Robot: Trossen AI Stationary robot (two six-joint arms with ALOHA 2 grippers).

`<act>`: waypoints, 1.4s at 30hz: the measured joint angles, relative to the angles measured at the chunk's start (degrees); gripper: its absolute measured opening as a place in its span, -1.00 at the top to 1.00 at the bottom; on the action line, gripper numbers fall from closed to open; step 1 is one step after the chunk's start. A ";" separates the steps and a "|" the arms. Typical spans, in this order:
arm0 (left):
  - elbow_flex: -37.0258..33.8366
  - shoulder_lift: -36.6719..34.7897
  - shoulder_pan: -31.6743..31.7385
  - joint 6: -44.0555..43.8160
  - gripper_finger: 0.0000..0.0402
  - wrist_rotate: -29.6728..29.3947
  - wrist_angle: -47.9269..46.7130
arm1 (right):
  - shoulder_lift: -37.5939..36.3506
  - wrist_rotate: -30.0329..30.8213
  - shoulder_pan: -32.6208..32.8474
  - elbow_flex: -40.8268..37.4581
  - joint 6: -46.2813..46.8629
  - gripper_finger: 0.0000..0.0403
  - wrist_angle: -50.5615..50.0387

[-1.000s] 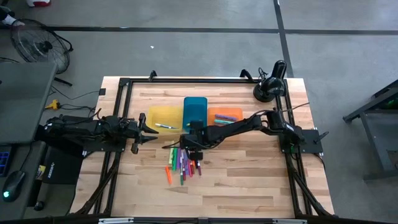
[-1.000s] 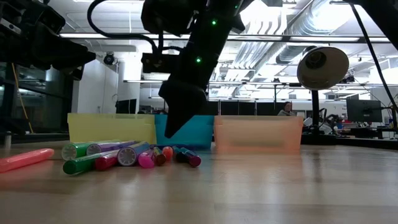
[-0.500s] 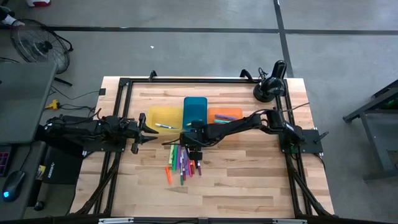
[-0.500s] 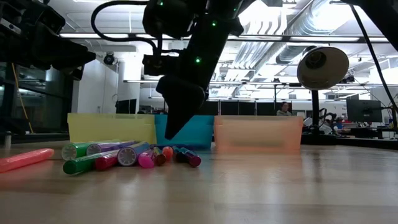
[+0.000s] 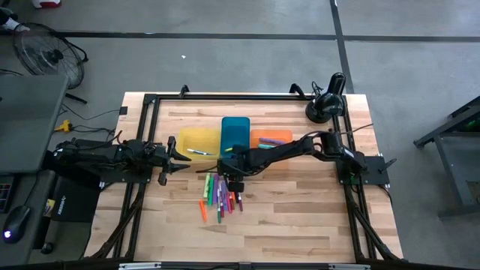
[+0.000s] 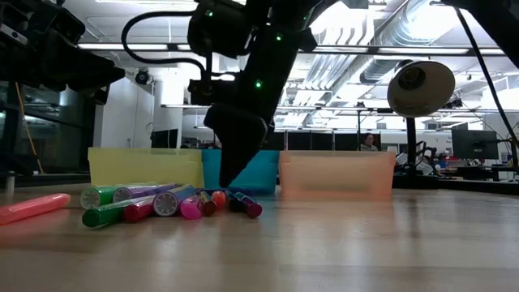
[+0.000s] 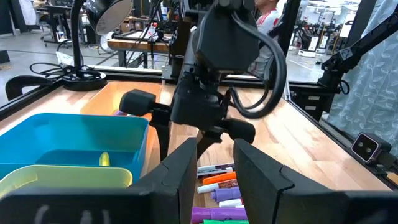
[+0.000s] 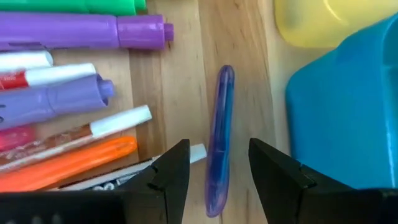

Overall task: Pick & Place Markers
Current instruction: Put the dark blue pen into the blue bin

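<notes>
Several markers in mixed colours lie in a loose pile [image 5: 220, 195] on the wood, also seen in the low view [image 6: 162, 203]. My right gripper [image 8: 217, 146] is open and points down at the pile's far edge [image 5: 229, 174]. Its fingers stand on either side of a single blue marker [image 8: 217, 137] that lies flat beside the blue tray, and they do not touch it. My left gripper [image 7: 216, 163] is open and waits level above the table's left part [image 5: 176, 155], pointing toward the trays.
The yellow tray [image 5: 196, 141], blue tray [image 5: 235, 133] and orange tray [image 5: 270, 139] stand in a row just beyond the pile. The blue tray's corner [image 8: 336, 106] is close beside my right gripper. A black lamp [image 5: 326, 101] stands at the far right. One orange marker [image 5: 202, 211] lies apart.
My right gripper has come down a little toward the table at the far edge of the marker pile, still open. The markers and my left arm have kept still.
</notes>
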 joint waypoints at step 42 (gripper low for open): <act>-0.02 0.02 -0.01 0.00 0.48 0.00 0.00 | 1.86 -5.43 0.00 0.07 -10.13 0.24 0.72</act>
